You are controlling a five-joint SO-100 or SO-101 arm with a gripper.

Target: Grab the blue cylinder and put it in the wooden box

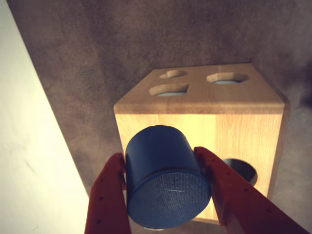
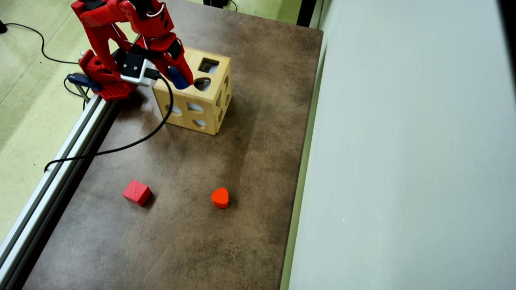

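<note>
A: What is nearest to the jaws?

B: The red gripper (image 1: 168, 195) pinches the short blue cylinder (image 1: 165, 180) from both sides, lifted off the brown tabletop (image 2: 181, 225).

A: And the step?

B: Carrying, I think. Just beyond the jaws stands the large light-wood box with cutouts (image 1: 204, 109). Next the cylinder must line up with the round hole (image 2: 202, 84) on the top face.

A: Something inside the box?

B: I cannot tell; the holes show nothing clear.
</note>
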